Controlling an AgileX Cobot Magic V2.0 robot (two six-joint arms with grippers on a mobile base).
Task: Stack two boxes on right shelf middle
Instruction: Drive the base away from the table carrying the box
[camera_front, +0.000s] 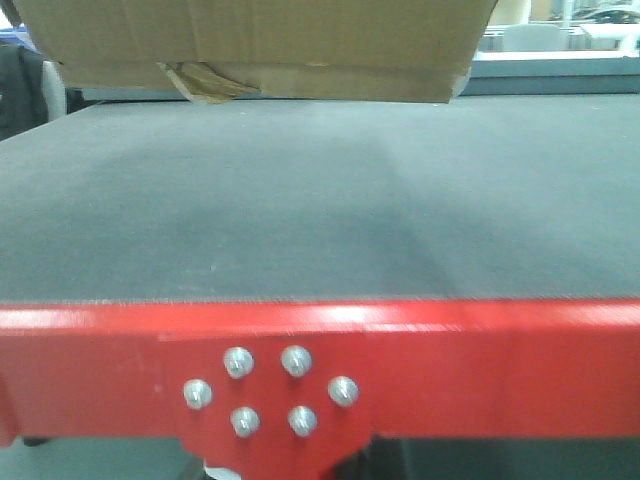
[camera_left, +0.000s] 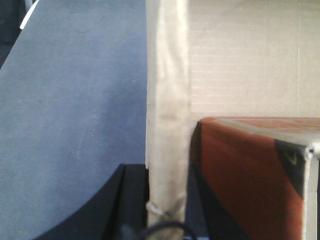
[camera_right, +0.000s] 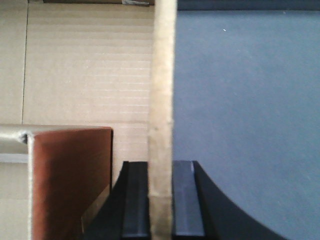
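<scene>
Cardboard box (camera_front: 260, 40) is being cut off by the top edge at 12 o'clock in front view. Only its lower part is being shown, w/ torn tape (camera_front: 205, 82) hanging off the bottom edge toward 11. Whether the box is being rested on the grey felt surface (camera_front: 320, 200) or hung just above it can't be told.

Wrist views are being taken very close, w/ edges blurred. Left gripper (camera_left: 167, 215) is being closed on a box wall, dark fingers (camera_left: 127, 205) on either side at 6 o'clock; the inner one is being lost in shadow. Right gripper (camera_right: 161, 200) is being clamped on another wall, pads (camera_right: 136, 200) pressed to both faces.

A red-brown carton (camera_left: 240, 170) is being held inside the box, near both gripped walls; its print can't be made out. Red edge (camera_front: 480, 360) w/ six bolts (camera_front: 296, 360) is being shown at 6 o'clock in front view.
</scene>
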